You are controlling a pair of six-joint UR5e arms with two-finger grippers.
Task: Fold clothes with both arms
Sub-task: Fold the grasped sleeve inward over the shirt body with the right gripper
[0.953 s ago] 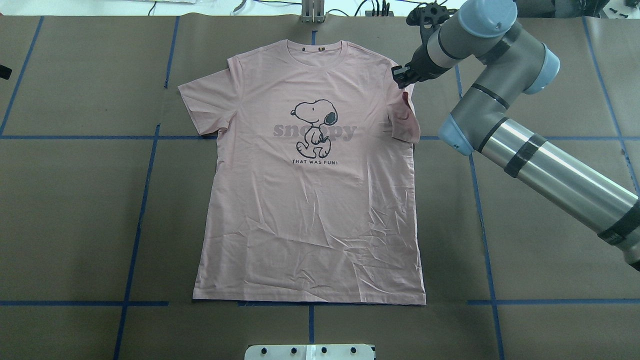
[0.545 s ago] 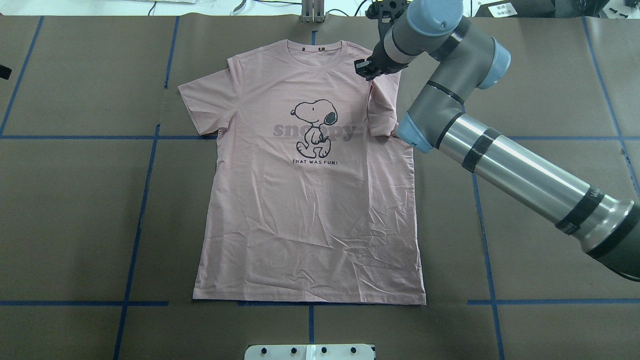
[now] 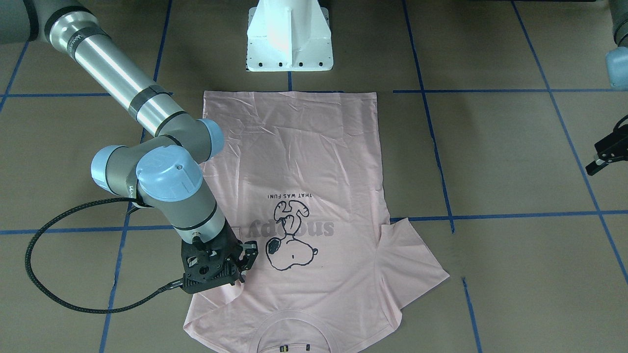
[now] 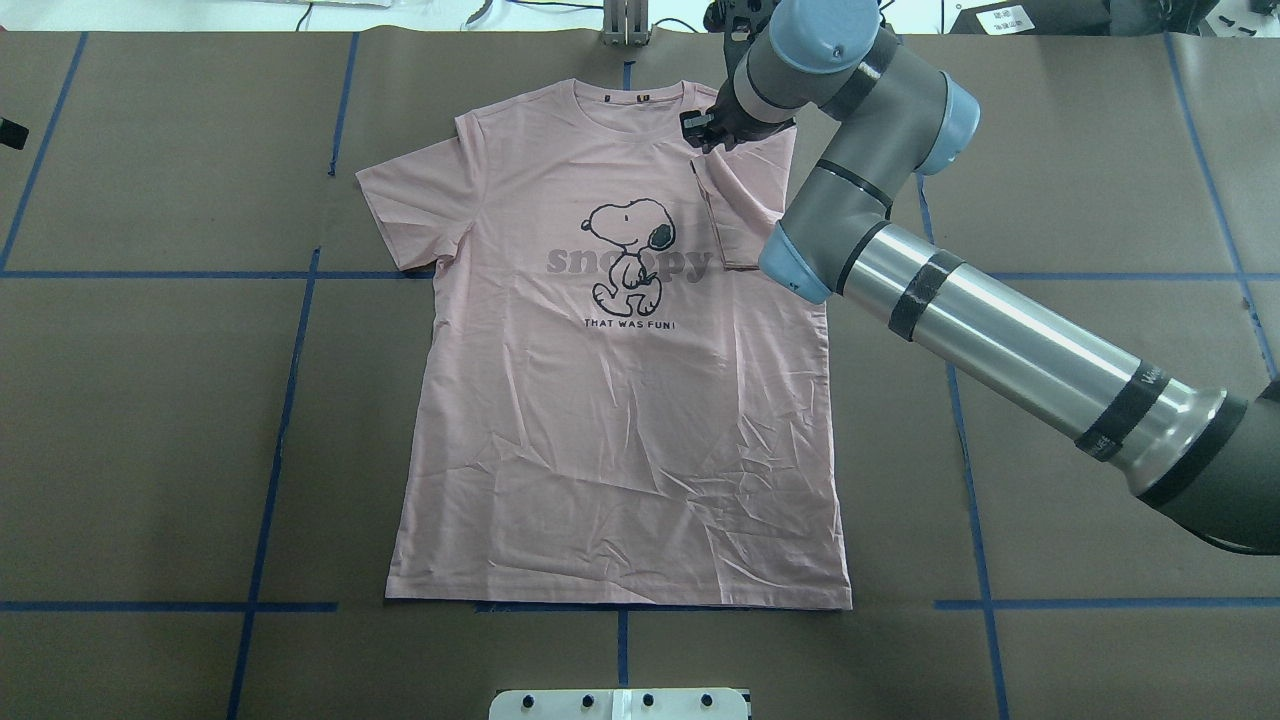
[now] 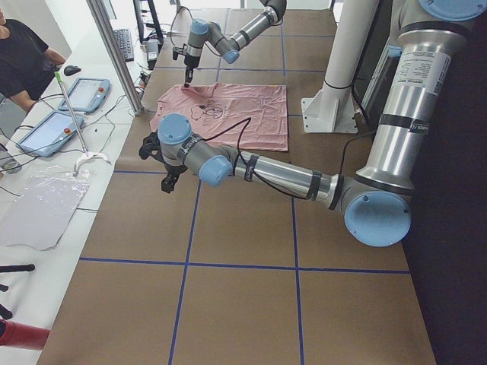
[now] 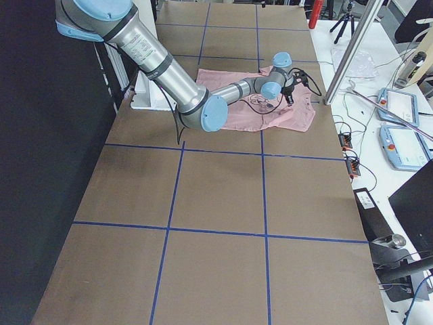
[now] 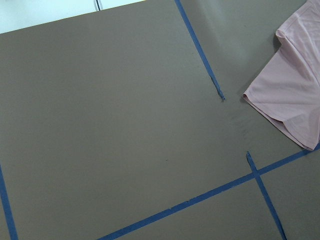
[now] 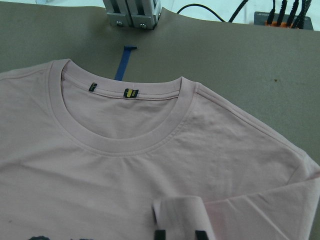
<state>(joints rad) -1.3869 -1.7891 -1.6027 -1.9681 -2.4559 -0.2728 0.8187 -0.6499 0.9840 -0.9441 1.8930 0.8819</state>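
Note:
The pale pink Snoopy T-shirt (image 4: 620, 420) lies flat, print up, collar at the far side; it also shows in the front-facing view (image 3: 304, 147). My right gripper (image 4: 697, 128) is opening to let go of the hem of the shirt's right sleeve (image 4: 740, 215), which is folded inward over the chest beside the collar. The right wrist view shows the sleeve hem (image 8: 180, 212) between the parted fingertips (image 8: 160, 234) just below the ribbed collar (image 8: 125, 145). My left gripper (image 3: 606, 154) hangs open and empty over bare table well to the shirt's left. The shirt's left sleeve (image 7: 295, 100) lies flat.
Brown paper with blue tape lines (image 4: 290, 380) covers the table. The white pedestal base (image 3: 289, 39) stands by the shirt's hem. A metal bracket (image 4: 625, 25) and cables sit at the far edge. Tablets (image 5: 84, 95) and an operator (image 5: 23, 53) are beyond that edge.
My right gripper has carried the right sleeve leftward, from the shirt's right edge to beside the collar, and the sleeve now lies folded over the chest. The left gripper shifted slightly.

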